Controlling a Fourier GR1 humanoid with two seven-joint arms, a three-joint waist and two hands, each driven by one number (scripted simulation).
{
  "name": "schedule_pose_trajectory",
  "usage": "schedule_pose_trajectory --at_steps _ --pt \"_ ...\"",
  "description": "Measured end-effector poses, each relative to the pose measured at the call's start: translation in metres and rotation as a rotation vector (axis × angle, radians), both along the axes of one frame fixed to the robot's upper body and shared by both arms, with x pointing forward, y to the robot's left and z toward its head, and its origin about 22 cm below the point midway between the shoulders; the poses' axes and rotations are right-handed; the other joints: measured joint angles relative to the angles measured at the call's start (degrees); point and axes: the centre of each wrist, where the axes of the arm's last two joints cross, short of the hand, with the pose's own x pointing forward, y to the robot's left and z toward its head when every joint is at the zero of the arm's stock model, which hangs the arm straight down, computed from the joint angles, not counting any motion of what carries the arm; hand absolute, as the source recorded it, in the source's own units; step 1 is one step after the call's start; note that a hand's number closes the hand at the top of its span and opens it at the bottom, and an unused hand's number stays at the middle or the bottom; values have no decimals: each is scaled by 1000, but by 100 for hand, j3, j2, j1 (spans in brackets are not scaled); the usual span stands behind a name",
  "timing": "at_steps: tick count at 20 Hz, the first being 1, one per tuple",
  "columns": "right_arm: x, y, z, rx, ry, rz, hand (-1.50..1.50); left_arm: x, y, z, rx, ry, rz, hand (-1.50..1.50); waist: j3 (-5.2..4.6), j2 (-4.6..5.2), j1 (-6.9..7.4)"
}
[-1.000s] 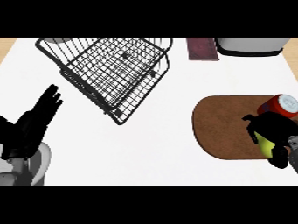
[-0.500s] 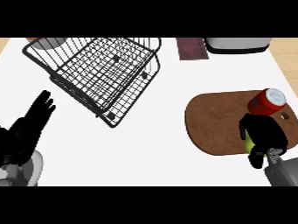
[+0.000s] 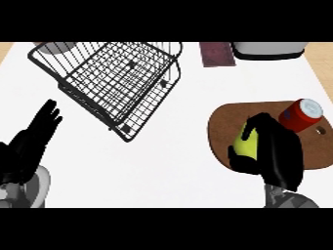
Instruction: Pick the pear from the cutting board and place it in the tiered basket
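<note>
Gripping smooth yellow pear [image 3: 242, 142] — right hand [image 3: 277, 152] curled | rounded brown cutting board [image 3: 223, 124] | left hand [image 3: 29, 144] spread

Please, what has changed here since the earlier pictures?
The right hand, curled round the pear all along, has carried it leftward over the cutting board, away from the red can; whether it is lifted clear I cannot tell. Nothing was let go. The left hand stays open at the lower left; the tiered basket and can have not moved.

1 pear [image 3: 242, 144], 1 can [image 3: 302, 113], 1 cutting board [image 3: 322, 147], 1 basket [image 3: 118, 82].
</note>
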Motion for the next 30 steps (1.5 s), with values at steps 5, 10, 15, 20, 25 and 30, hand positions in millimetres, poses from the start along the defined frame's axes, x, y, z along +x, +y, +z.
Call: schedule_pose_trajectory --at_steps 5,10,15,20,25,30 --pt "-29 37 50 121 -215 31 150 2 -6 1 -3 -3 -21 0 -1 39 113" --pt "-46 72 85 171 -258 86 150 9 -3 3 2 -8 -32 0 0 76 212" --pt "-28 110 111 175 -263 152 150 11 -13 3 2 -10 -49 0 -1 96 298" --pt "6 143 134 147 -260 209 150 19 -14 5 2 -17 -66 0 -3 110 367" --pt "36 171 150 135 -234 226 150 18 -21 3 -1 -20 -79 0 -4 122 445" --pt "62 193 155 118 -204 219 150 23 -29 5 -3 -17 -90 0 -5 133 528"
